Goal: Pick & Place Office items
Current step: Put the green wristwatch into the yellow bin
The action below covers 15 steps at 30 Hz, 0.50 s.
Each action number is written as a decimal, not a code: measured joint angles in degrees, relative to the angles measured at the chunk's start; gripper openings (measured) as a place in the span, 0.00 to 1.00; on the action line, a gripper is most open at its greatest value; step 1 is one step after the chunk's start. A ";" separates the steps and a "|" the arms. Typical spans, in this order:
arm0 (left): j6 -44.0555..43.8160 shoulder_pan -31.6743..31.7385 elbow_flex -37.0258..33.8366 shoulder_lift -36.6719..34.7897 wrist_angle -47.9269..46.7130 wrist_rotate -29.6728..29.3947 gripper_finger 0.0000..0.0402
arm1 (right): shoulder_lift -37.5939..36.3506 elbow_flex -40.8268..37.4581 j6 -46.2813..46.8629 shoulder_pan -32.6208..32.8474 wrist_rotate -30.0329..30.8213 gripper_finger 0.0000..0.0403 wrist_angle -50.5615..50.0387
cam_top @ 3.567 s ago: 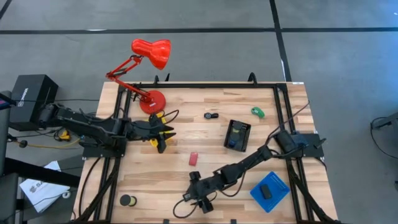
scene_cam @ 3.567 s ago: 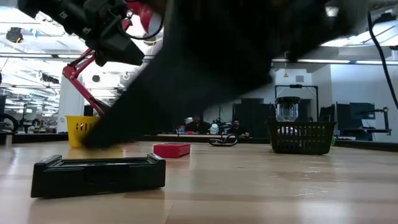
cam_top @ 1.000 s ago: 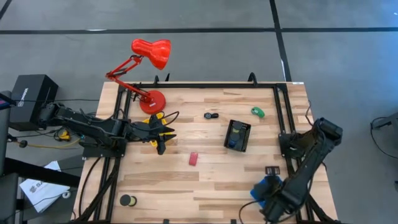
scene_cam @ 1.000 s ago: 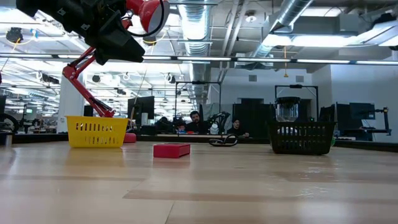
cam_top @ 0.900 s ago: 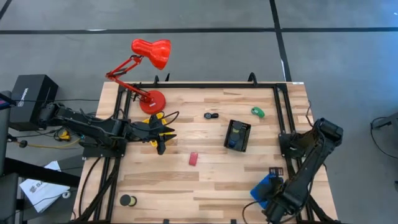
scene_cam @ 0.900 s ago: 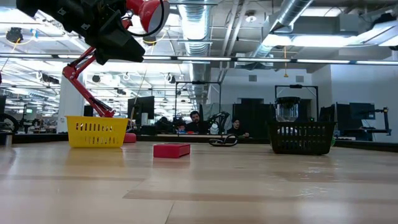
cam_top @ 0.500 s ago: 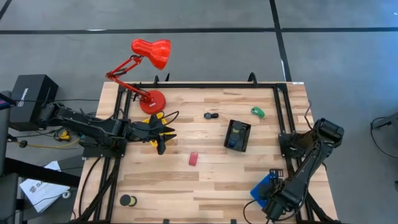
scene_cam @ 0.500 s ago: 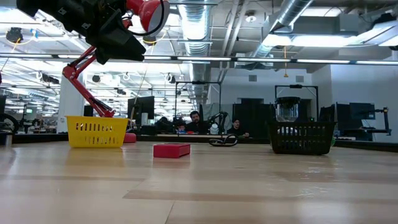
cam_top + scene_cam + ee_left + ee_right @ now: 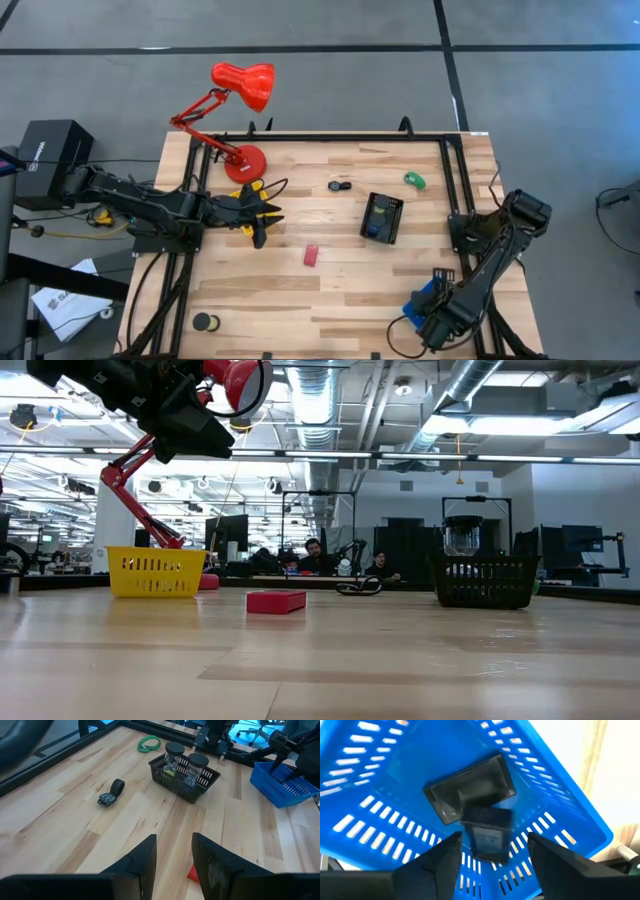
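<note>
The right gripper (image 9: 432, 325) hangs over the blue basket (image 9: 555, 820) at the table's near right corner, its fingers spread wide. Two black blocks (image 9: 472, 790) lie inside the basket. Farther off lies a red block (image 9: 311, 256). The left gripper (image 9: 262, 214) waits by the yellow basket (image 9: 155, 571), fingers a little apart, holding nothing.

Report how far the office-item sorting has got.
Done: black blocks lie in the blue basket. In hand: nothing; the right gripper hangs open over that basket, and the left gripper waits open near the yellow basket. Left: the red block, black disc, watch and green coil lie loose on the table.
</note>
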 joint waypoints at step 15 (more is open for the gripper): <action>0.00 0.00 0.00 0.00 0.17 0.00 0.29 | 0.02 4.36 -1.44 -6.20 -9.68 0.59 -4.73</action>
